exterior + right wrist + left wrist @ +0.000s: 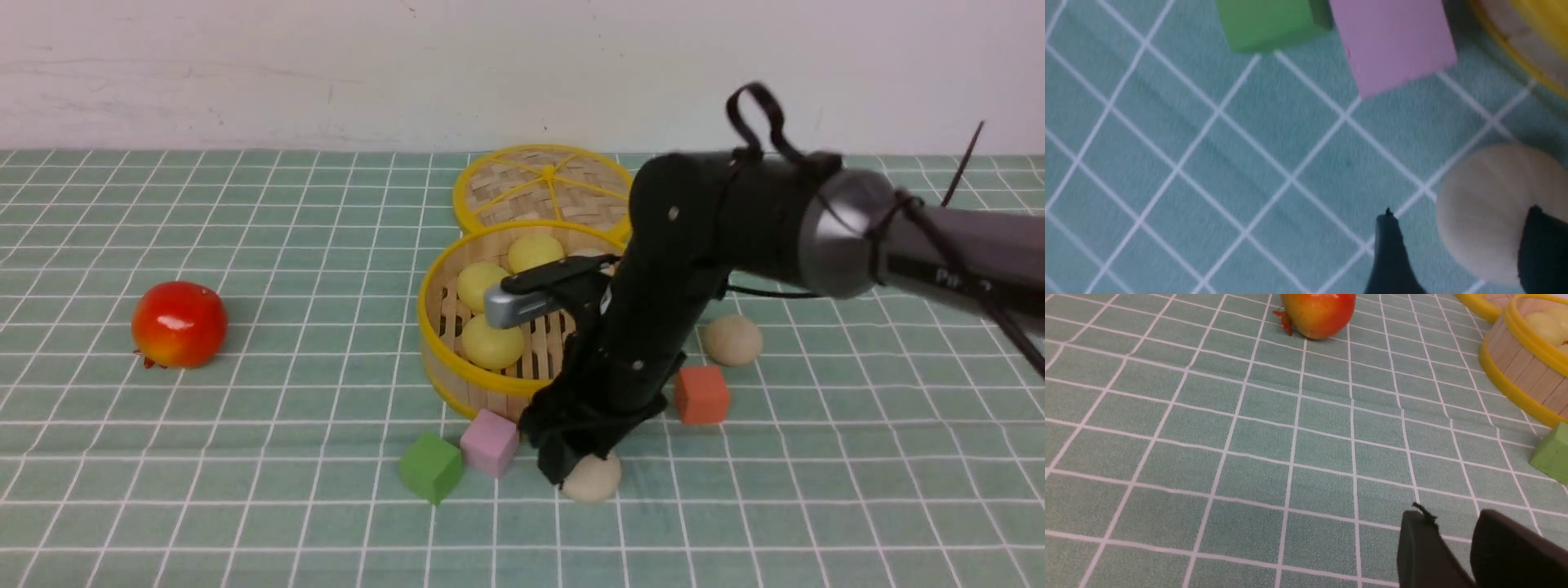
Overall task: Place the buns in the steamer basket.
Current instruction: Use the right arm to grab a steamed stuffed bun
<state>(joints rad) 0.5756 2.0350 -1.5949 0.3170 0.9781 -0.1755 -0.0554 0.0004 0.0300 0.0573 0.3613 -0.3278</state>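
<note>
Beige dome-shaped bun (1486, 196) sits inside the right tool (1461, 212), jaws open; a grip on the bun seems next.

The tabletop (245, 506) is covered with a pale green cloth (1216, 465) printed with a grid of thin white lines. The cloth has a few soft wrinkles. At the far edge stands a plain whitish wall (245, 65) with faint marks and scratches. The light is even and soft.
</note>
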